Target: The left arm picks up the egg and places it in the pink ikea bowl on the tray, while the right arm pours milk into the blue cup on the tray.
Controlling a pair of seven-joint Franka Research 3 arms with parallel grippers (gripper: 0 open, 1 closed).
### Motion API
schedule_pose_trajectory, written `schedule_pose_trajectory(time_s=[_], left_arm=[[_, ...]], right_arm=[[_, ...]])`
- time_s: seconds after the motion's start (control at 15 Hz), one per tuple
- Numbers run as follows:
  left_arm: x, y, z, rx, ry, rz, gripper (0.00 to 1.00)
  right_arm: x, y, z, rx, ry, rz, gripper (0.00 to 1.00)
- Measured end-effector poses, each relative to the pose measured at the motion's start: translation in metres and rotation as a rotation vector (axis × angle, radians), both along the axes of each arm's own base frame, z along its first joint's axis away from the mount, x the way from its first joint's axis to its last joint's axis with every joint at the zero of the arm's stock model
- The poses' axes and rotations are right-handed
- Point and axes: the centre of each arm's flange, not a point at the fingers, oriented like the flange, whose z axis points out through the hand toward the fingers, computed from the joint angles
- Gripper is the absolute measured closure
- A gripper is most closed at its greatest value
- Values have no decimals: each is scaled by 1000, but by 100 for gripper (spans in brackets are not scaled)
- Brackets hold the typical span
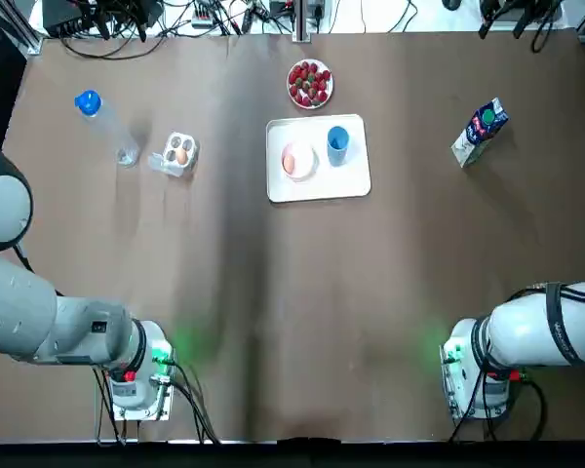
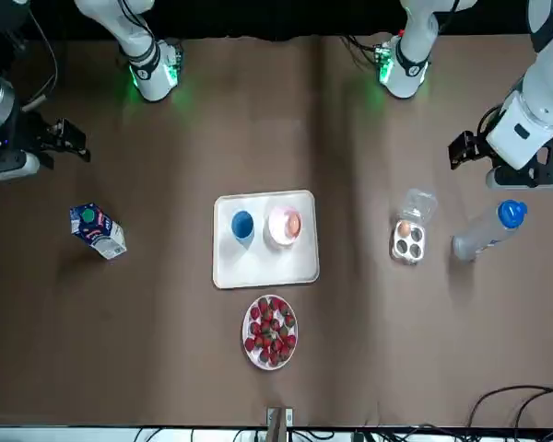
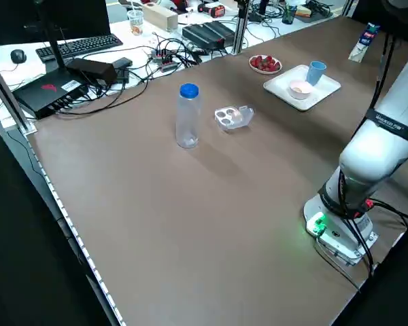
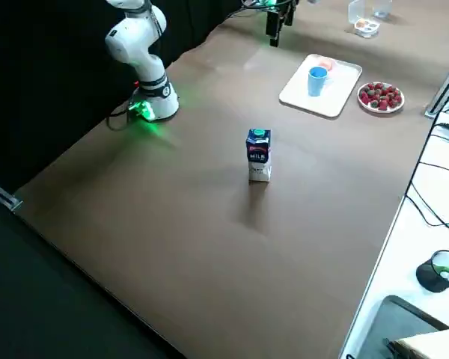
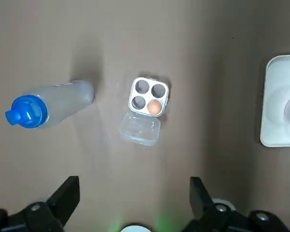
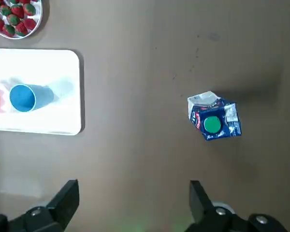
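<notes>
Brown egg [image 5: 154,107] sits in its clear carton [image 5: 143,89], at nine o'clock from the tray [image 1: 322,185]. It looks fragile and smooth, so pinch it gently across the middle. Left gripper [image 5: 134,184] and right gripper [image 6: 134,184] hang spread wide, both empty.

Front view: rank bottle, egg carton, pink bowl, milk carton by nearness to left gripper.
1. bottle, picture's right, by the left gripper
2. egg carton, beside the bottle
3. pink bowl, centre
4. milk carton, picture's far left
</notes>
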Motion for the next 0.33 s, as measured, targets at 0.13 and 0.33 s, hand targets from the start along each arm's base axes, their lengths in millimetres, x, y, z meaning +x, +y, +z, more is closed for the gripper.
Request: schedule_pose_trajectory(time_s=[0.13, 0.33], left_arm=[[0, 1, 0, 0, -2, -1, 0], [1, 1, 6, -4, -17, -6, 0]], right_arm=[[-9, -2, -2, 0, 2, -25, 0], [-12, -5, -6, -49, 4, -44, 0]])
